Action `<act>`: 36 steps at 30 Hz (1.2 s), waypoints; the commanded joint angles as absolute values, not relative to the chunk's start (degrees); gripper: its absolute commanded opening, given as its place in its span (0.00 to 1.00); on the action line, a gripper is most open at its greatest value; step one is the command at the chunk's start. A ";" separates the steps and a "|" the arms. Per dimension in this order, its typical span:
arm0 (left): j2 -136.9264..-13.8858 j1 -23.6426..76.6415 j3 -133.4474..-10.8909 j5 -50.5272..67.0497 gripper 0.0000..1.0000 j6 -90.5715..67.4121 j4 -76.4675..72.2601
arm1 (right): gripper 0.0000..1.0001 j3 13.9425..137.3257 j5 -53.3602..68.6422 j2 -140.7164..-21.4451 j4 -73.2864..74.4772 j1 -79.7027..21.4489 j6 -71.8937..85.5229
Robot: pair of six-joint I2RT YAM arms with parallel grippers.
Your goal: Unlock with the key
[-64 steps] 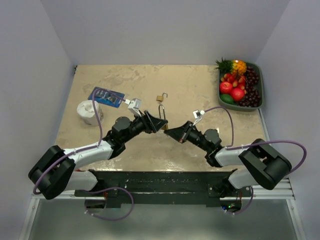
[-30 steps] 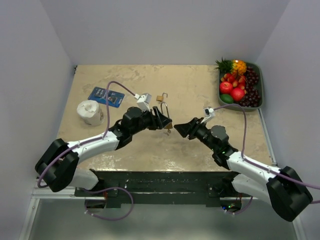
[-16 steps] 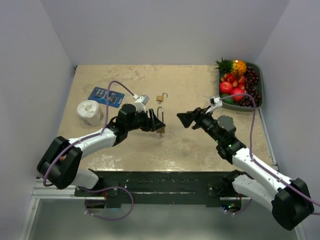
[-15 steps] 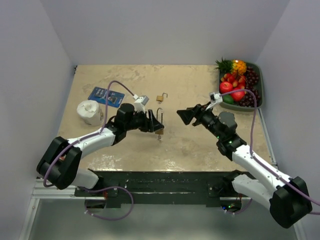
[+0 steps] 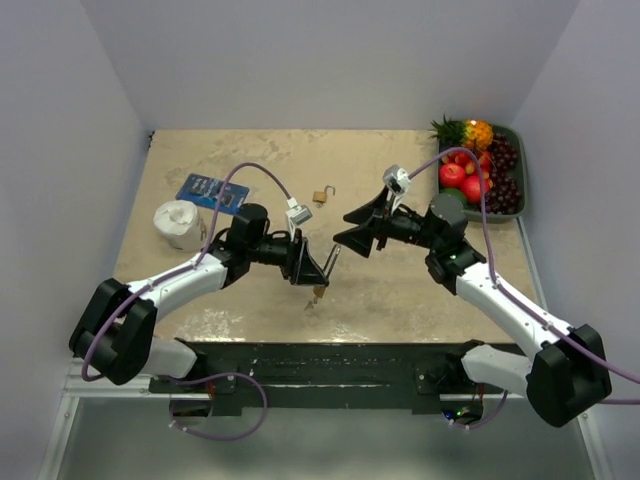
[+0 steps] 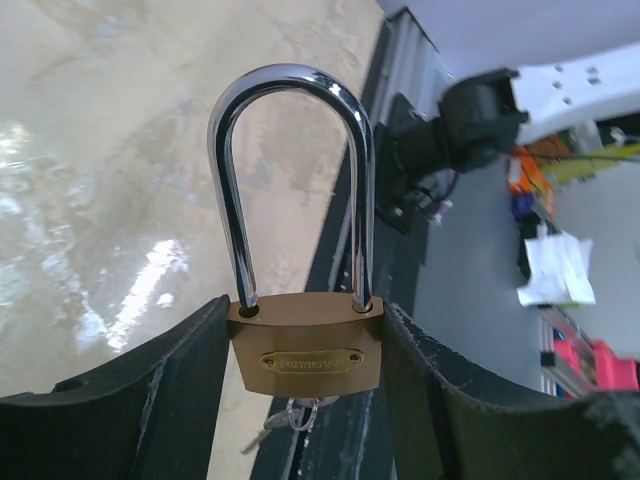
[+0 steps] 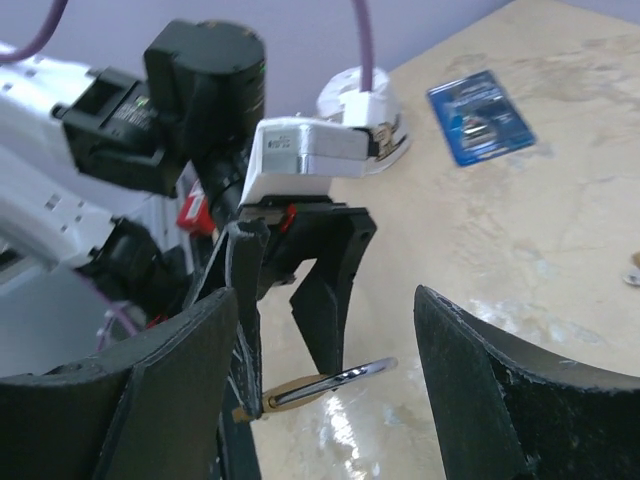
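Note:
A brass padlock [image 6: 306, 345] with a long steel shackle [image 6: 290, 75] is clamped by its body between my left gripper's [image 6: 306, 318] fingers. Both shackle legs sit in the body. The key [image 6: 285, 425] hangs on a small ring under the lock's bottom. From above, the left gripper [image 5: 315, 268] holds the padlock [image 5: 329, 260] over the table's near middle, the key [image 5: 314, 294] dangling below. My right gripper [image 5: 343, 228] stands open just right of the lock, empty. In the right wrist view its wide-apart fingers [image 7: 190, 340] frame the padlock [image 7: 300, 388].
A second small padlock [image 5: 321, 195] lies open further back. A blue card [image 5: 213, 193] and a white roll [image 5: 180, 224] sit at the left. A green tray of fruit [image 5: 511, 140] occupies the back right corner.
The right gripper has opened wide, pulled back from the lock and swung round to point at it from the right. The left gripper has carried the padlock nearer the front edge and turned it.

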State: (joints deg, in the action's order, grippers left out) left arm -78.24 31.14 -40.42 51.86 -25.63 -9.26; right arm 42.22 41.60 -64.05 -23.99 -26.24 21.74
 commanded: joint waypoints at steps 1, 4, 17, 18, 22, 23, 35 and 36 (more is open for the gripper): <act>-75.76 30.41 -44.03 65.91 0.00 -23.56 -11.87 | 0.74 44.74 52.73 -65.65 -24.70 -27.77 19.07; -75.67 30.15 -44.21 69.17 0.00 -23.12 -11.87 | 0.74 44.74 51.51 -66.09 -23.13 -29.70 17.76; -75.24 29.53 -43.77 71.71 0.00 -22.15 -12.04 | 0.74 42.37 54.14 -66.01 -18.72 -31.20 15.12; -75.15 29.53 -43.68 71.81 0.00 -22.15 -12.22 | 0.73 42.19 53.62 -66.18 -19.07 -31.20 15.12; -75.23 29.53 -43.24 71.89 0.00 -22.85 -13.01 | 0.70 42.19 53.79 -67.14 -19.69 -31.29 15.20; -75.23 29.44 -43.16 71.63 0.00 -22.94 -13.09 | 0.70 42.27 54.05 -67.32 -19.69 -31.29 15.21; -73.65 28.74 -40.96 71.02 0.00 -27.60 -19.78 | 0.58 39.38 55.28 -65.66 -21.61 -31.38 17.40; -73.74 28.65 -40.96 70.93 0.00 -27.60 -19.78 | 0.54 39.11 55.28 -65.57 -22.14 -31.29 18.10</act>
State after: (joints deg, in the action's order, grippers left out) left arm -75.90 29.54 -40.71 68.42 -25.30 -13.34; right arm 40.62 52.95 -67.33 -19.05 -31.11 16.47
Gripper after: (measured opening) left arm 0.611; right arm 0.589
